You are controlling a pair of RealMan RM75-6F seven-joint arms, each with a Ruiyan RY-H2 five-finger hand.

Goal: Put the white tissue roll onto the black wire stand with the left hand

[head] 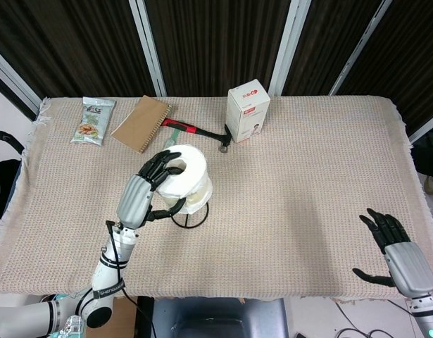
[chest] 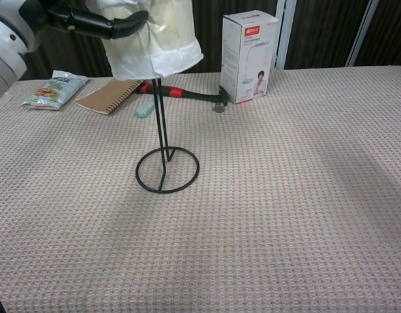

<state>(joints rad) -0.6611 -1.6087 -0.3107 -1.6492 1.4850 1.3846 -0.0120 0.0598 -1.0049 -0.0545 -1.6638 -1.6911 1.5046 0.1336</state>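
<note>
beige woven cloth covers the table (head: 308,162) in front of dark curtains. from the head view, the left hand (head: 142,193) grips the white tissue roll (head: 186,177) directly over the black wire stand (head: 190,215); the right hand (head: 399,257) rests spread and empty near the table's front edge. from the chest view, the roll (chest: 154,36) sits high on the stand's upright (chest: 162,130), well above the base ring, fingers (chest: 99,23) wrapped round it. judging by this, threading is under way; lowering and release remain.
</note>
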